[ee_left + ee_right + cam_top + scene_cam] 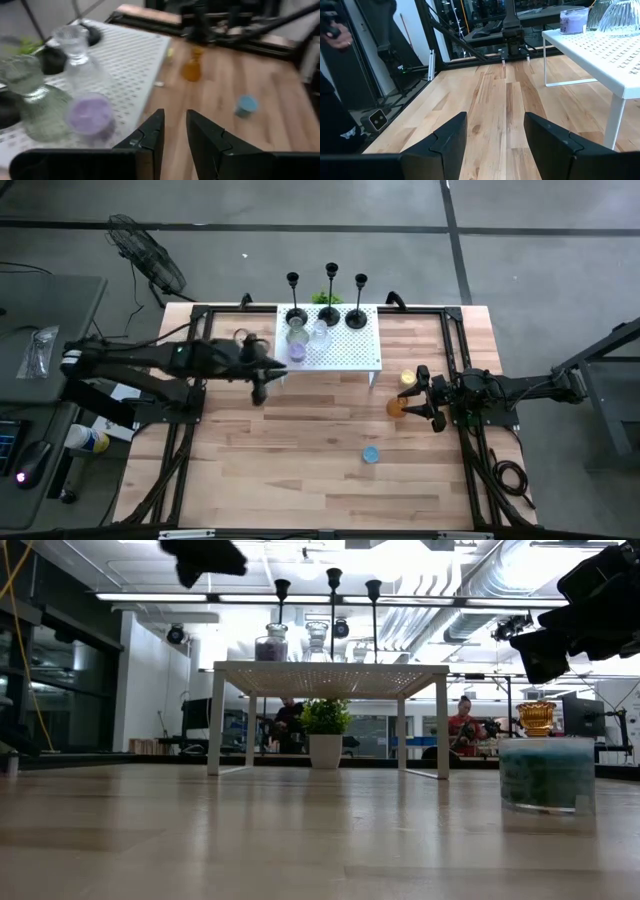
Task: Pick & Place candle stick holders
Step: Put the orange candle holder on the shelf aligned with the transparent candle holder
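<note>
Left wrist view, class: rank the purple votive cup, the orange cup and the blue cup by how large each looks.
1. Purple votive cup, though it sits nearest the camera.
2. Orange cup.
3. Blue cup.
Orange and blue look close; true sizes stay unsure.

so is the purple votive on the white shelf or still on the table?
On the shelf. The purple votive sits on the perforated white shelf beside the clear glass pieces, upright in the low view.
</note>
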{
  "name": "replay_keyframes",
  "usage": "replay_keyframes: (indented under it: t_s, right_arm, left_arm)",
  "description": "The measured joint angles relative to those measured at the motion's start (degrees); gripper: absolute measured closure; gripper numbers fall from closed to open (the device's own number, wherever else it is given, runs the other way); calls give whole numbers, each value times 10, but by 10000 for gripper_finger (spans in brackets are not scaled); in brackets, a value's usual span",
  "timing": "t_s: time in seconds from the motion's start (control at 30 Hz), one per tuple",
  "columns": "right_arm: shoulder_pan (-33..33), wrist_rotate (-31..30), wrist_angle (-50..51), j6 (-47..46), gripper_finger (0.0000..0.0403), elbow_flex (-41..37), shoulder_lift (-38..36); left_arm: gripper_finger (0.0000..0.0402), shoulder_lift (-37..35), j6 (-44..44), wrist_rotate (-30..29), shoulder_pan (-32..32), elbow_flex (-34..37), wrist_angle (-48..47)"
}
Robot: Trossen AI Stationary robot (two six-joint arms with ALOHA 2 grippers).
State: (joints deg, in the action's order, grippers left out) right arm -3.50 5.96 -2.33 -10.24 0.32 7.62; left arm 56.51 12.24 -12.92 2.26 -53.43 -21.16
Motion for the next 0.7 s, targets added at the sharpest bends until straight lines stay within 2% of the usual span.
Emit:
replay_keyframes:
  t_s: [0.33,0.7]
  right_arm:
    - [0,0,0,0,212,0,0]
    - [0,0,0,0,212,0,0]
  left_arm:
    - [325,-178,-15,59,0,206,87]
    - [325,-303,-15,111,0,410,223]
